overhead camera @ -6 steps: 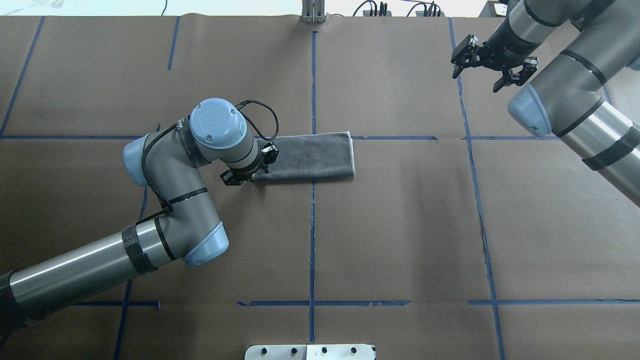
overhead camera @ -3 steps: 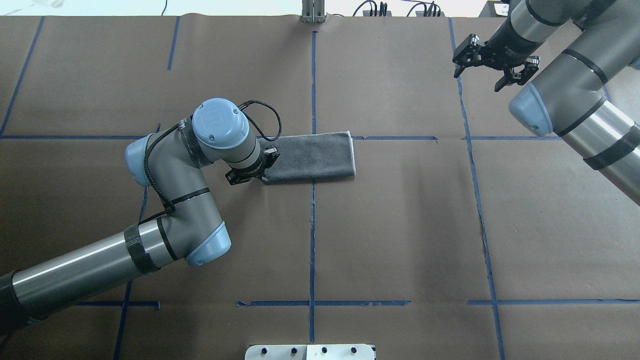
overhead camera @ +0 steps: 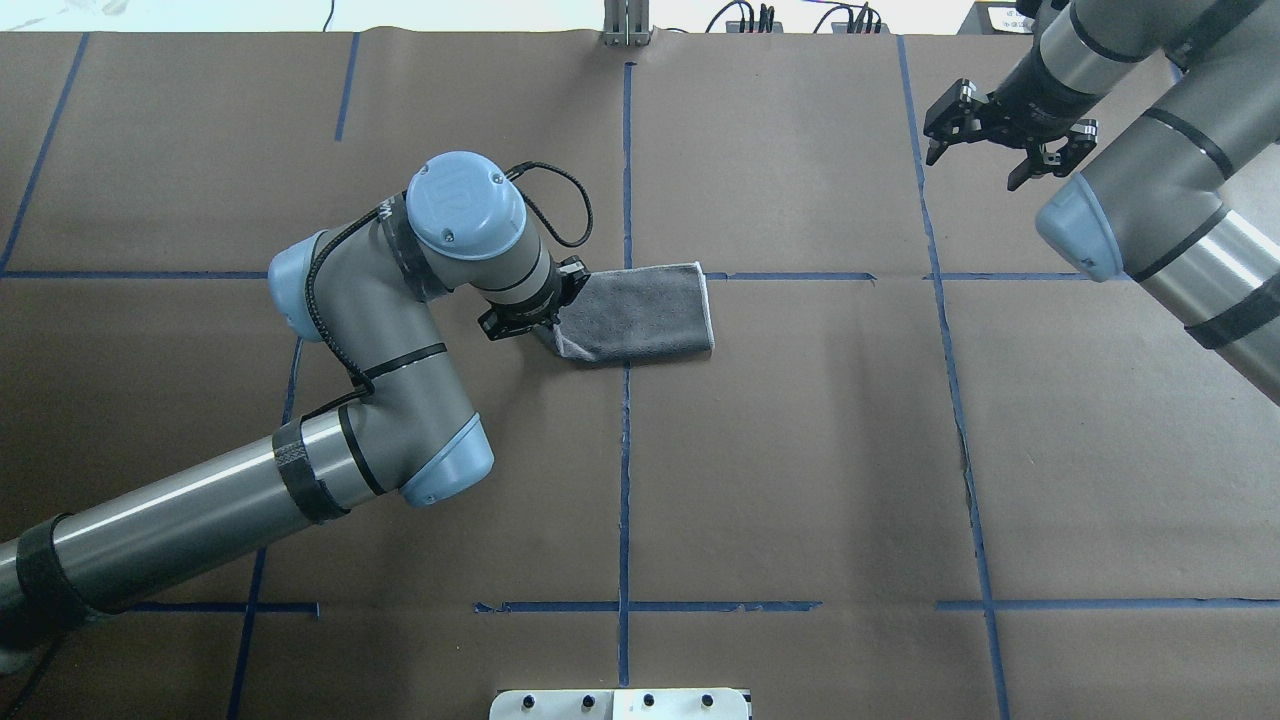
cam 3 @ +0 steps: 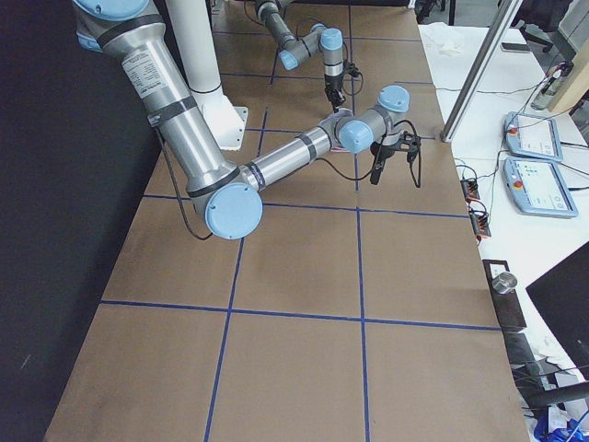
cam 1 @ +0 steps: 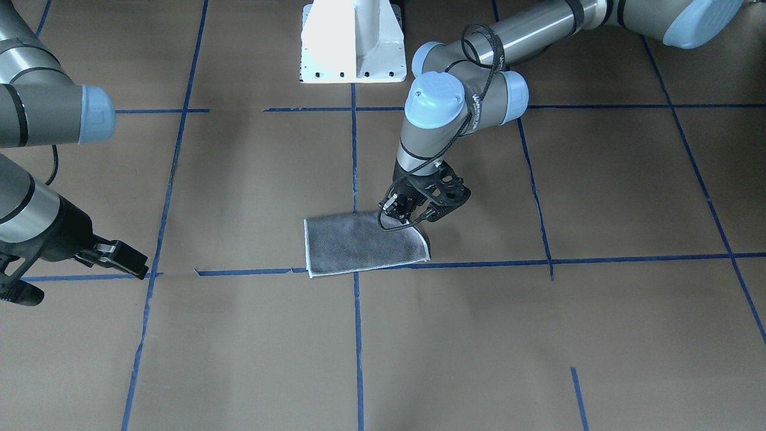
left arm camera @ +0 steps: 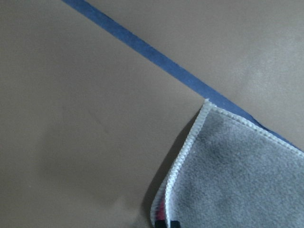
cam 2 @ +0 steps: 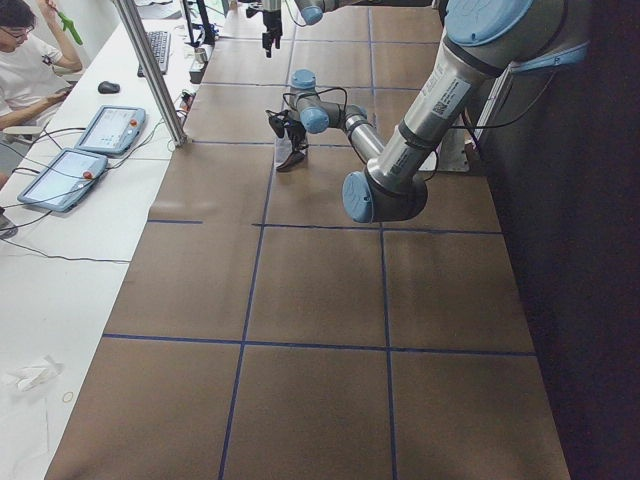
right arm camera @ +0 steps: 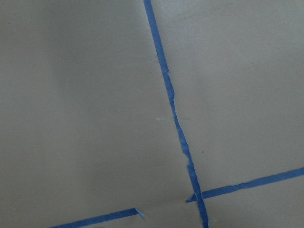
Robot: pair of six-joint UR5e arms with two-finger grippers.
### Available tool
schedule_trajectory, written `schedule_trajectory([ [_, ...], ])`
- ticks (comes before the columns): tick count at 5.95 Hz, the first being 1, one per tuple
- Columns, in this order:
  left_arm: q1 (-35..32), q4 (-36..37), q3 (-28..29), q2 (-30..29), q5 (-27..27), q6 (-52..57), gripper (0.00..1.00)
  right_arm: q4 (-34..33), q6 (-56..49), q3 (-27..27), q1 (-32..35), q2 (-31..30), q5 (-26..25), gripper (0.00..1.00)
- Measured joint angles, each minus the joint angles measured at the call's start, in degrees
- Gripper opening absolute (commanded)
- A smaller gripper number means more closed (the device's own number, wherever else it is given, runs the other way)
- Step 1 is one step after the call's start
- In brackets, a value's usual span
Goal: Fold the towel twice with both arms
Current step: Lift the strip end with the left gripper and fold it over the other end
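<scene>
Progress is showing at the left tool [overhead camera: 535, 312], which is clenching one short end of the towel [overhead camera: 645, 315] and carrying it rightward. Compared with a moment ago, that end is coming up off the worktop [overhead camera: 800, 450], and the dark grey strip stretching away from the tool is getting shorter. The corner under the tool is curling, with its whitish border [left arm camera: 183, 156] turning into view. In the left wrist view a sliver of pink is peeking out right beside the fingertips.

The rest of the towel is lying flat just ahead of this tool. Its far short end is resting where it was, beside the blue tape line [overhead camera: 790, 276].

Further right, the right tool [overhead camera: 978, 165] is hanging well away from the towel with its fingers spread, gripping nothing. It is drifting slightly further off than before.

Judging from this, the first fold is already sitting in place and the second is getting under way. The left arm is doing the work alone, and the lifted end needs laying squarely over the far end.
</scene>
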Motion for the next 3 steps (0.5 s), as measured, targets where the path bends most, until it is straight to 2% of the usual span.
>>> schedule_trajectory([
  [1, -0.04, 0.48, 2.91, -3.89, 0.15, -0.02, 0.04, 0.00, -2.18, 2.03, 0.41, -2.93, 0.00, 1.00],
  [3, 0.72, 0.16, 16.78, -15.71, 0.25, -0.41, 0.03, 0.00, -5.41, 5.72, 0.92, -8.19, 0.00, 1.00],
])
